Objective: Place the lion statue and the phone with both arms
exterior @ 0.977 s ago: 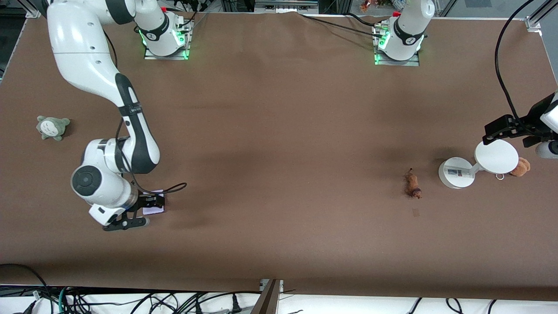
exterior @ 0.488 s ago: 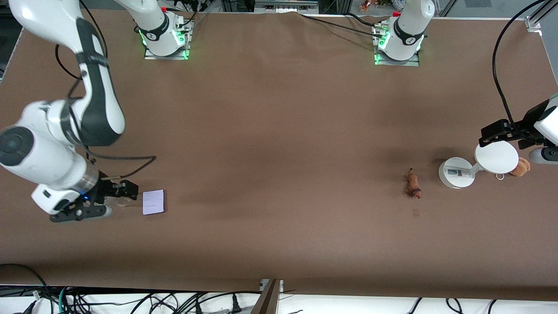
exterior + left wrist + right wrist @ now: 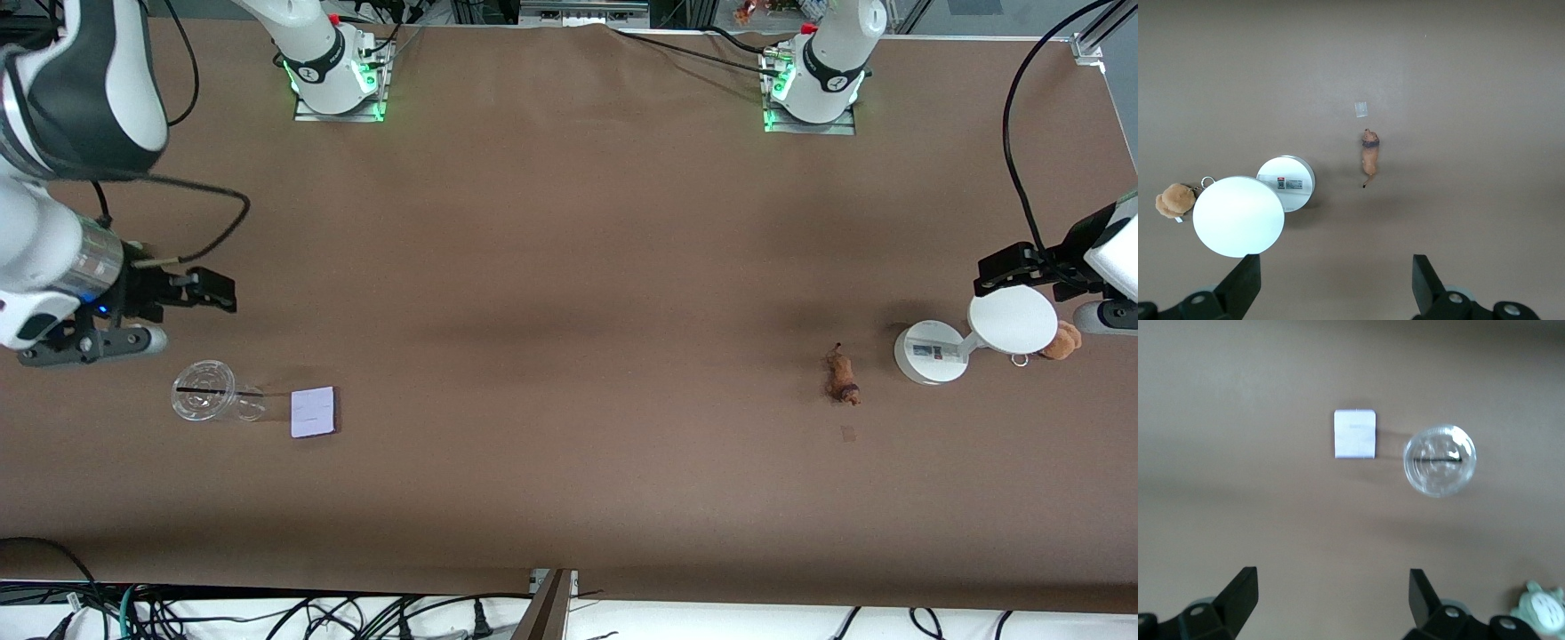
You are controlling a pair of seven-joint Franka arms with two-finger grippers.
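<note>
The lion statue (image 3: 841, 377) lies on its side on the brown table (image 3: 569, 267) toward the left arm's end, just beside the base of the white disc stand (image 3: 932, 352), with nothing touching it; the phone (image 3: 314, 412) lies flat toward the right arm's end, close beside a clear plastic cup (image 3: 204, 402) standing upright. I judge the lion light and rigid, small enough to roll or skitter if nudged, so I would close across the middle of its body (image 3: 1369, 151) and not on the thin tail. The phone looks thin, stiff and probably slick, lying flush on the cloth, so I would take it across its short edges, pads low to the surface, and watch the cup next to it. I think a tiny pale scrap (image 3: 1361, 109) lies near the lion's dark end, though it is too small for me to identify. The left gripper (image 3: 1022, 270) hangs over the stand's round disc, jaws spread wide and empty, a tan plush toy (image 3: 1062, 340) beside the disc. The right gripper (image 3: 147, 311) hovers over bare table above the cup, likewise wide apart and holding nothing; a grey plush (image 3: 1540, 608) shows at its wrist view's edge.
</note>
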